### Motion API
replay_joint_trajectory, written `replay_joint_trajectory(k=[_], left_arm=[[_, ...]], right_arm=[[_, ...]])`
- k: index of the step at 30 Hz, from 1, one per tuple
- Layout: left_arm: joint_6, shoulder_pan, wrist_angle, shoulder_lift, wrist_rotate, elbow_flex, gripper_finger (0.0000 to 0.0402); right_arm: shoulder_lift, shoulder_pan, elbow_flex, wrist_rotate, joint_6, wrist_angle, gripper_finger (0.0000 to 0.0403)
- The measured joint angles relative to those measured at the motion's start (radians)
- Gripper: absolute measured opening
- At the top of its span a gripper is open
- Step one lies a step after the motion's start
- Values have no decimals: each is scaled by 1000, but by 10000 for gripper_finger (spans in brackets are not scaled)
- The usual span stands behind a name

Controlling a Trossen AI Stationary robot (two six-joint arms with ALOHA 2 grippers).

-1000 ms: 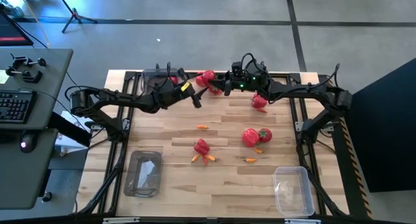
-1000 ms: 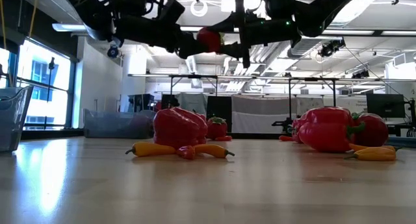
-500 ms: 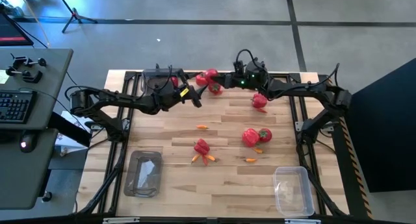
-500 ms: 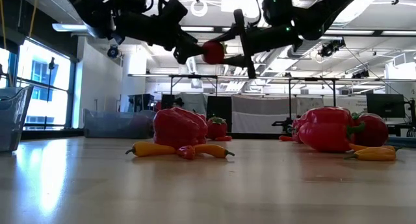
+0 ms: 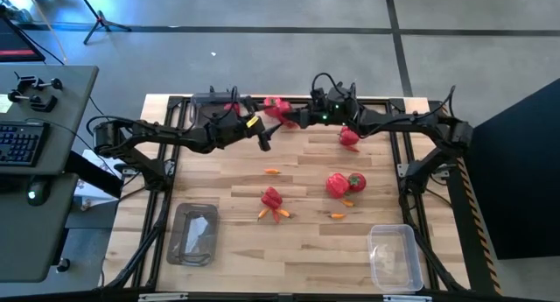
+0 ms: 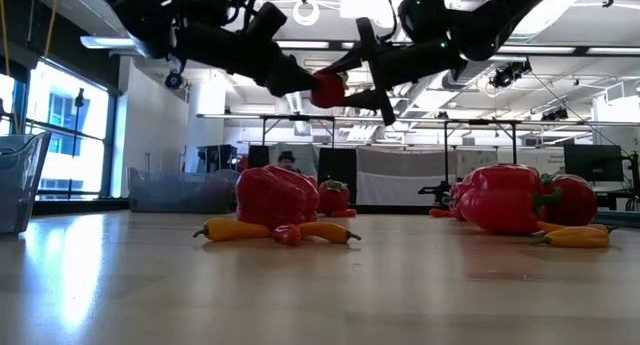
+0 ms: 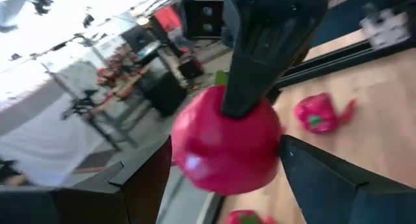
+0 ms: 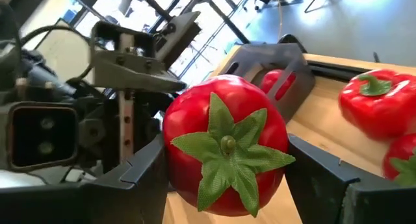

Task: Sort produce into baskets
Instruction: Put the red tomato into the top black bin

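Red tomato (image 8: 224, 152) clamped in right gripper (image 5: 282, 112), outstretched toward 9 o'clock; left gripper (image 5: 262, 137) open alongside.

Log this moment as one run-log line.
stage: mid-air handover | right gripper: shut on round red fruit | left gripper: open around the fruit | far basket: holds red produce | near baskets: no produce seen

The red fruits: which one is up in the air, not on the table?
The round red fruit with the green star-shaped top, held between the right pincer; the others lie on the table.
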Motion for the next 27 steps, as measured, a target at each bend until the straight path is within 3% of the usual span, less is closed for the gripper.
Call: replay_joint_trajectory(k=[11, 20, 27], left_arm=[[-94, 19, -249, 0, 38, 115, 273], [-86, 23, -340, 0, 50, 148, 273], [-106, 46, -493, 1, 122, 205, 273]], right_arm=[[0, 1, -1, -13, -7, -5, 238], [1, 1, -1, -40, -37, -7, 238], [1, 5, -1, -44, -177, -45, 238]])
